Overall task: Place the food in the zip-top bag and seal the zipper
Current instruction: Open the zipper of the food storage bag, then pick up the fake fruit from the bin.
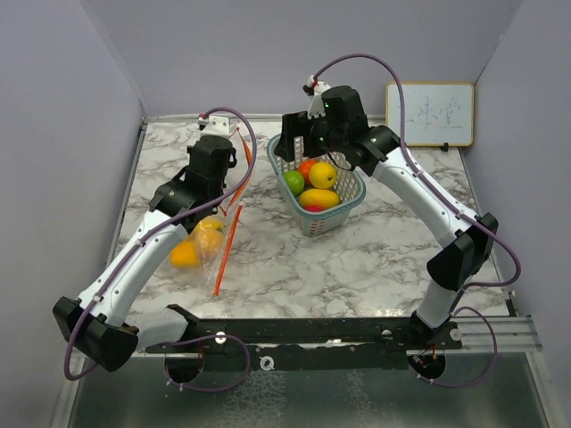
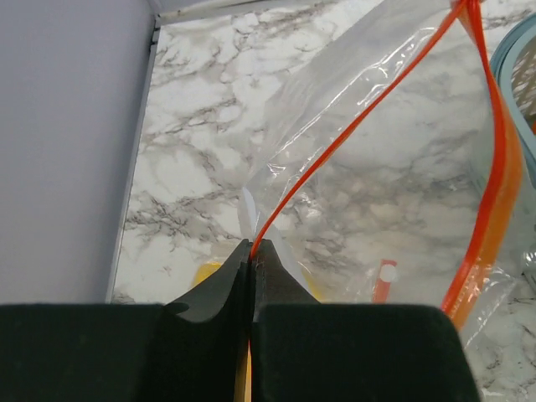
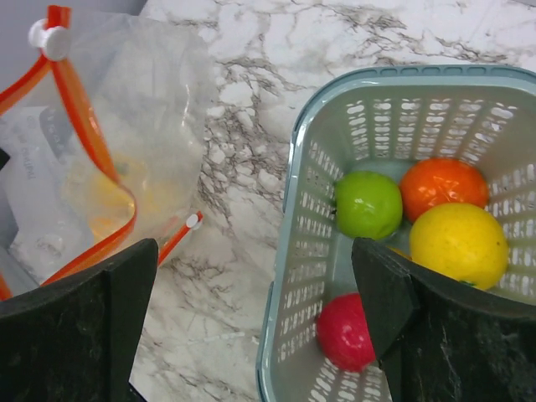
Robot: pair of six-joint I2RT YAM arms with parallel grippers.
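The clear zip-top bag [image 1: 203, 242] with an orange zipper strip [image 1: 230, 234] lies at the left. It holds yellow and orange toy food [image 1: 187, 253]. My left gripper [image 1: 230, 183] is shut on the bag's orange zipper edge [image 2: 251, 244] and holds the mouth up and open. In the pale blue basket [image 1: 350, 207] lie a green fruit [image 3: 368, 203], an orange one [image 3: 444, 188], a yellow one [image 3: 459, 243] and a red one [image 3: 345, 331]. My right gripper [image 3: 255, 251] is open and empty above the basket's left rim [image 3: 289, 209].
A small whiteboard [image 1: 429, 113] leans on the back wall at the right. Grey walls close the table on the left, back and right. The bag's white slider [image 3: 46, 38] sits at the far end of the zipper.
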